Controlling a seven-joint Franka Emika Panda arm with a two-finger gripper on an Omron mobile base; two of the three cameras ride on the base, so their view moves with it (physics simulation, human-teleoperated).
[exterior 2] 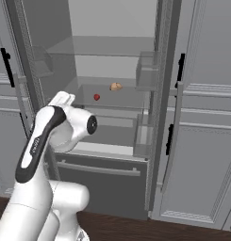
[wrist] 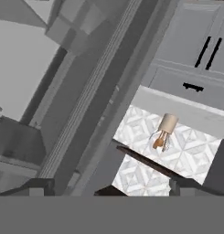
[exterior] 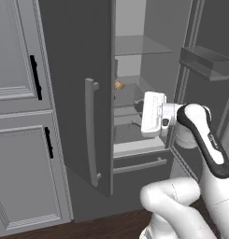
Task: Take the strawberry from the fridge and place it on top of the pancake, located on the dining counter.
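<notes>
1. The white arm rose in front of the open fridge (exterior: 78, 93) with its wrist bent toward the interior, a posture that looked like the start of a reach for the berry.
2. The gripper (wrist: 109, 187) was spread wide with nothing between its jaws; in the hand view its dark fingertips (wrist: 38, 186) pointed off to the side past the door frame rather than at the shelf, so it still needed turning inward.
3. The strawberry (exterior 2: 96, 97) lay on a glass shelf (exterior 2: 121, 94) inside the fridge, well apart from the hand and just left of a small tan food item (exterior 2: 116, 86); from the left base view the door edge hid most of it.
4. Both fridge doors stood open, presumably to give the arm room; door bins (exterior: 207, 63) lined the right-hand door.
5. Light grey panelled cabinets (exterior: 22, 140) with black handles flanked the fridge, above a dark wood floor (exterior 2: 136, 228).
6. Beyond, the hand view caught a patterned tile wall (wrist: 177, 146).
</notes>
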